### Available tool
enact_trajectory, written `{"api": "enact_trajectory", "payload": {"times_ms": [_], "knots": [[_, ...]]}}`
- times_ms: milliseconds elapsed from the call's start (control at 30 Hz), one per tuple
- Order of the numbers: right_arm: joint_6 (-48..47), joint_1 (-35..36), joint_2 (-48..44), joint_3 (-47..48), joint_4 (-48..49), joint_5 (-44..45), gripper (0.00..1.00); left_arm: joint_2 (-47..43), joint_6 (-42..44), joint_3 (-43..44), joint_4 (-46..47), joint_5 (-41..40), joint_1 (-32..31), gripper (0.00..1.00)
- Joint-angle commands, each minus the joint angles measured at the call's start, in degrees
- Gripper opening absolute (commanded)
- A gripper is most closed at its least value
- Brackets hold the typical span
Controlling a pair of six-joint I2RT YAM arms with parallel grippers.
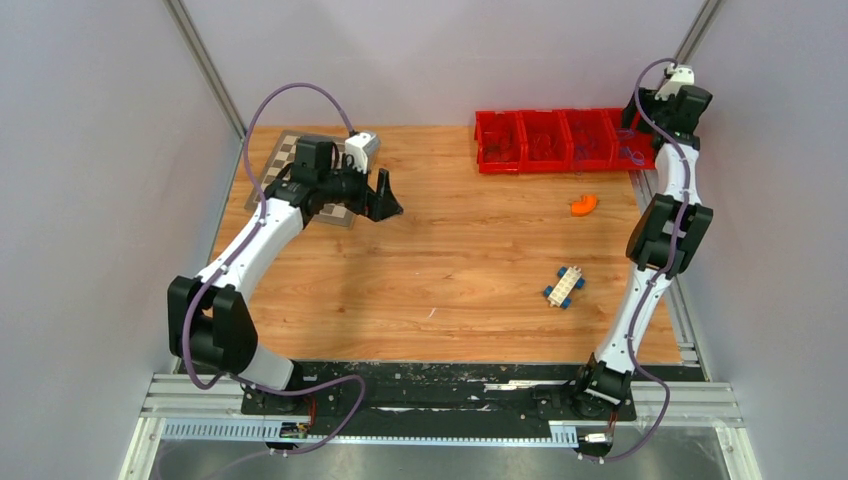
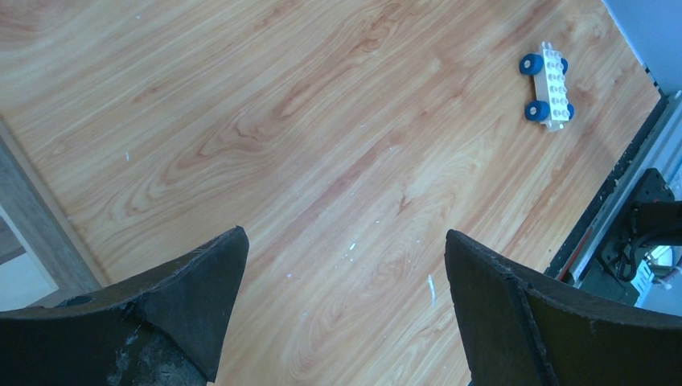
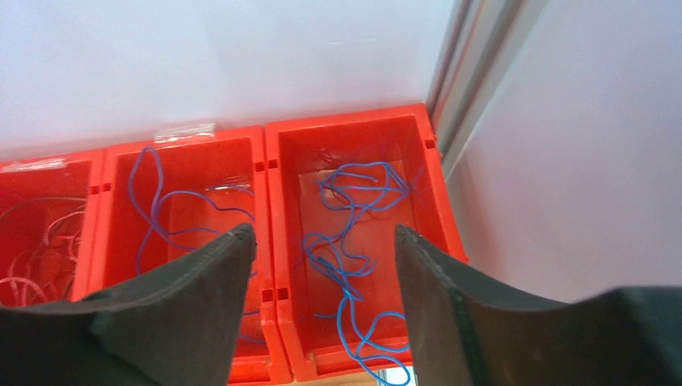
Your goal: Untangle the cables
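Tabletop of wood-grain laminate (image 1: 450, 260): orange-brown, darker streaks. Row of plastic bins (image 3: 346, 129): bright red. In two rightmost bins, thin looping cables (image 3: 358, 189): blue; next bin, pale pink-white wires (image 3: 32, 257). Small curved piece (image 1: 583, 205): orange. Toy brick car (image 2: 548, 86): white body, blue wheels. Checkered board (image 1: 285, 155): brown and cream squares. Left tool (image 2: 344, 235), right tool (image 3: 322, 231): matte black

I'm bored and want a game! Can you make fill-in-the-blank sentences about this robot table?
The cables lie in ____ bins.
The right gripper hangs open over ____ cables.
The curved piece on the table is ____.
Missing words: red, blue, orange.
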Motion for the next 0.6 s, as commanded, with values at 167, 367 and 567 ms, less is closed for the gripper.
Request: {"api": "enact_trajectory", "payload": {"times_ms": [167, 367, 567], "knots": [[-3.8, 0.3, -28.6, -20.0, -3.3, -24.4, 1.00, 5.3, 6.4, 15.2, -16.1, -0.5, 4.7, 1.00], [-8.9, 1.2, -38.3, -27.5, -17.5, -31.9, 1.00, 11.1, 21.2, 36.0, -37.7, -10.0, 6.7, 1.00], [-17.5, 6.6, -46.3, -37.3, -29.2, -28.1, 1.00, 7.2, 16.8, 35.5, -41.8, -12.6, 10.6, 1.00]]}}
